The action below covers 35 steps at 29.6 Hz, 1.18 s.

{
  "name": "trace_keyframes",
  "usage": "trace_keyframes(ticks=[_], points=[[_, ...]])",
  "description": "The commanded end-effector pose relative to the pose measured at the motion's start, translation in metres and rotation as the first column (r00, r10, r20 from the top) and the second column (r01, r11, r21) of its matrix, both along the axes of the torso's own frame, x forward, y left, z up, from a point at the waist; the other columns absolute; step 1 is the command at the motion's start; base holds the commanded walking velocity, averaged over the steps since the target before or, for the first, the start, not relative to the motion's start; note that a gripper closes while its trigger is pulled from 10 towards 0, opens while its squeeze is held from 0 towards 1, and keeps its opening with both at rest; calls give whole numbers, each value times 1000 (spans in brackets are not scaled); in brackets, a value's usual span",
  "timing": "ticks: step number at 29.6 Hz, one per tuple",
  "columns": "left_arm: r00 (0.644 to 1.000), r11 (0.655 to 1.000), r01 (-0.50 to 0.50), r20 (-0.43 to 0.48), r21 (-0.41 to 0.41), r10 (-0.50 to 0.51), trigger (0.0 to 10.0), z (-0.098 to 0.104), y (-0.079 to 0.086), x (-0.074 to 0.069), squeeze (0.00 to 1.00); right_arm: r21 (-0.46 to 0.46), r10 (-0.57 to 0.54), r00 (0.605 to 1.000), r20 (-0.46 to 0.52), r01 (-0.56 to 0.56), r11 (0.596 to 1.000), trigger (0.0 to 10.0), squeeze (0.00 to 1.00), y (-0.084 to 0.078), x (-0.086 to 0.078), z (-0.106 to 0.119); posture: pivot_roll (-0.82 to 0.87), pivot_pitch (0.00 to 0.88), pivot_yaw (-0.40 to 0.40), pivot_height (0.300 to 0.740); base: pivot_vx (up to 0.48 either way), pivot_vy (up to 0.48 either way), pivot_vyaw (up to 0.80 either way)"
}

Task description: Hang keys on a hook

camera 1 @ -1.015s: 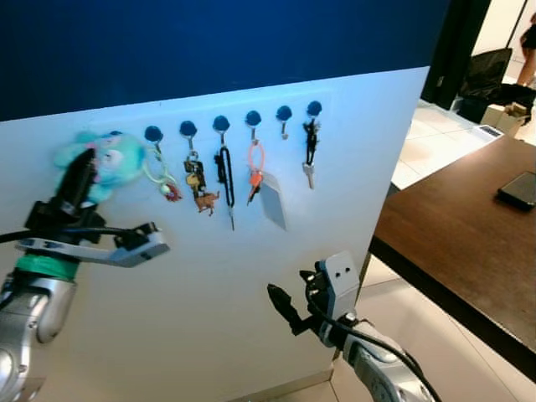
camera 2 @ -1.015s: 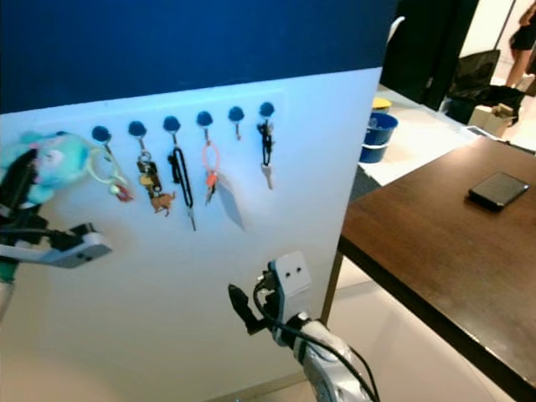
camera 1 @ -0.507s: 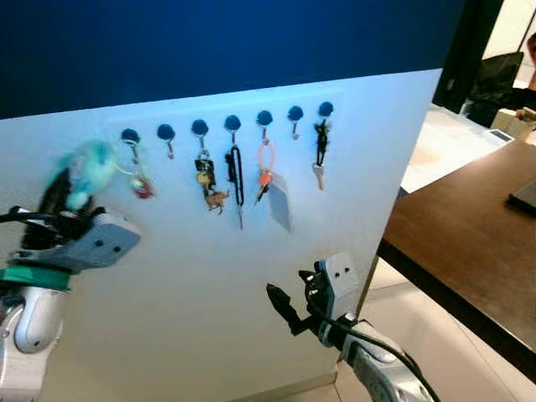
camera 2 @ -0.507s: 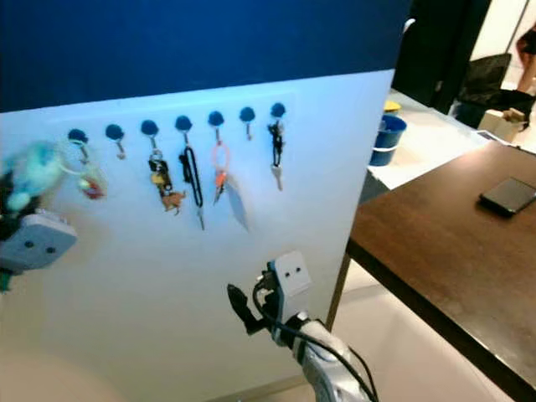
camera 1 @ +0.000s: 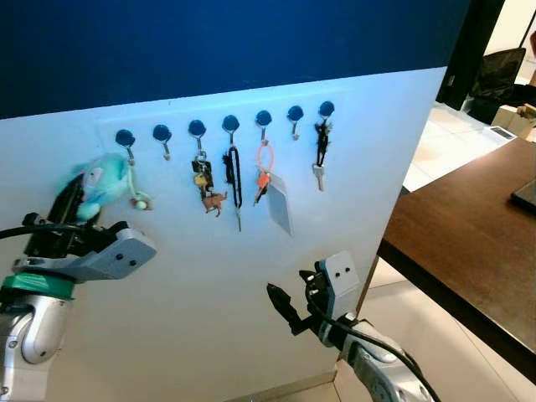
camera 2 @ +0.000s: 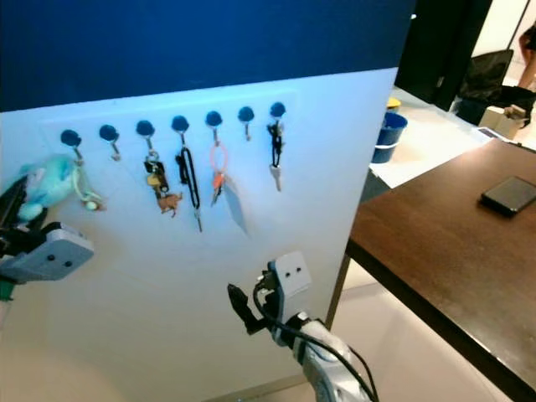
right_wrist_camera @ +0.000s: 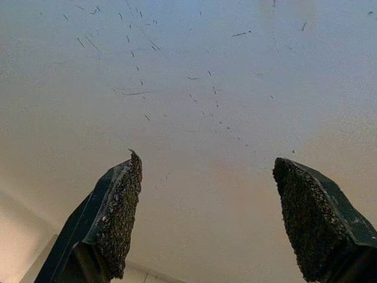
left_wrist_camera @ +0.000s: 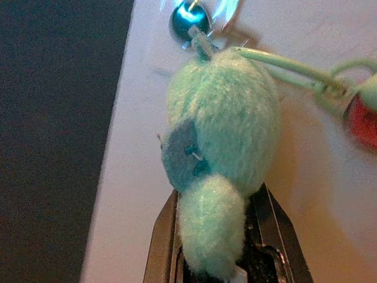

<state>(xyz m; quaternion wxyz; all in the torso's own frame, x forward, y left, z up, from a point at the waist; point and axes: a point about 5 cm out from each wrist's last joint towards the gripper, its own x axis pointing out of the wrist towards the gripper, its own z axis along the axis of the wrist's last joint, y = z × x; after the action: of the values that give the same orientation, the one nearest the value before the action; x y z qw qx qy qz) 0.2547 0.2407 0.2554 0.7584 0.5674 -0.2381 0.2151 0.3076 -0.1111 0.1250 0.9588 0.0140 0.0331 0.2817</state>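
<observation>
A turquoise plush keychain point(camera 1: 102, 182) is pinched at its lower end by my left gripper point(camera 1: 70, 206), which is shut on it, right against the white wall. In the left wrist view the plush point(left_wrist_camera: 221, 147) sits just under the leftmost blue-knobbed hook point(left_wrist_camera: 189, 17). Its pale green cord point(left_wrist_camera: 283, 68) runs off to a small red charm point(left_wrist_camera: 362, 118). In the eye views the cord point(camera 2: 81, 177) hangs down from the plush. My right gripper point(right_wrist_camera: 215, 218) is open, low before the wall, holding nothing.
A row of several hooks point(camera 1: 226, 124) crosses the wall, most of them holding keys point(camera 1: 204, 182); the second hook point(camera 1: 162, 134) is bare. A dark wooden table point(camera 1: 469, 239) with a black phone point(camera 2: 507, 193) stands at the right. Behind it are a blue bucket point(camera 2: 387, 134) and a tiled floor.
The left gripper carried the plush from beside the second hook to the leftmost one and has sunk a little; the cord is not on it yet. The right arm has stayed still. The camera has shifted slightly.
</observation>
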Motion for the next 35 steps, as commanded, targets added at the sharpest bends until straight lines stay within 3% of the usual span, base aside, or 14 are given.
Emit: trace_keyframes(ticks=[1, 6, 11, 16, 18, 19, 20, 22, 24, 25, 26, 28, 30, 35], points=[[990, 990, -138, -6, 35, 138, 10000, 2, 21, -3, 0, -6, 8, 1000, -8, -8, 1000, 10000, 0, 2, -2, -4, -200, 67, 122, 740, 0, 0, 0], [980, 983, -172, -90, 66, 178, 10000, -2, 26, -1, 0, -6, 9, 1000, -8, -9, 1000, 10000, 0, 2, -2, -4, -200, 67, 122, 740, 0, 0, 0], [945, 992, -86, -323, -88, 54, 10000, -27, 22, 5, 0, -7, 9, 1000, -8, -9, 1000, 10000, 0, 2, -3, -4, -200, 67, 122, 740, 0, 0, 0], [837, 967, -25, -534, -254, -118, 10000, -49, 15, 4, 0, -6, 8, 1000, -8, -8, 1000, 10000, 0, 2, -2, -4, -200, 67, 122, 740, 0, 0, 0], [695, 950, -46, -693, -309, -192, 10000, -65, 16, -4, 0, -6, 8, 1000, -8, -8, 1000, 10000, 0, 1, -3, -5, -200, 67, 122, 740, 0, 0, 0], [695, 950, -46, -693, -309, -192, 10000, -65, 16, -4, 0, -6, 8, 1000, -8, -8, 1000, 10000, 0, 1, -3, -5, -200, 67, 122, 740, 0, 0, 0], [507, 937, -86, -825, -338, -251, 10000, -85, 16, -19, 0, -6, 8, 1000, -9, -8, 1000, 10000, 0, 1, -3, -5, -200, 67, 122, 740, 0, 0, 0], [507, 937, -86, -825, -338, -251, 10000, -85, 16, -19, 0, -6, 8, 1000, -9, -8, 1000, 10000, 0, 1, -3, -5, -200, 67, 122, 740, 0, 0, 0], [43, 925, -141, -936, -352, -349, 10000, -122, 8, -66, 0, -4, 11, 1000, -10, -11, 1000, 10000, 0, 2, -3, -6, -194, 69, 125, 740, 0, 0, 0], [43, 925, -141, -936, -352, -349, 10000, -122, 8, -66, 0, -4, 11, 1000, -10, -11, 1000, 10000, 0, 2, -3, -6, -194, 69, 125, 740, 0, 0, 0], [-75, 890, -178, -895, -421, -439, 10000, -133, -2, -81, 0, -4, 10, 1000, -10, -10, 1000, 10000, 0, 3, -3, -6, -194, 69, 125, 740, 0, 0, 0], [-75, 890, -178, -895, -421, -439, 10000, -133, -2, -81, 0, -4, 10, 1000, -10, -10, 1000, 10000, 0, 3, -3, -6, -194, 69, 125, 740, 0, 0, 0], [-156, 792, -218, -781, -570, -605, 10000, -142, -25, -92, 0, -2, 10, 1000, -10, -10, 1000, 10000, 0, 3, -4, -6, -194, 69, 125, 740, 0, 0, 0], [-167, 748, -227, -732, -624, -661, 10000, -143, -34, -93, 0, -3, 11, 1000, -10, -11, 1000, 10000, 0, 3, -4, -6, -194, 69, 125, 740, 0, 0, 0]])
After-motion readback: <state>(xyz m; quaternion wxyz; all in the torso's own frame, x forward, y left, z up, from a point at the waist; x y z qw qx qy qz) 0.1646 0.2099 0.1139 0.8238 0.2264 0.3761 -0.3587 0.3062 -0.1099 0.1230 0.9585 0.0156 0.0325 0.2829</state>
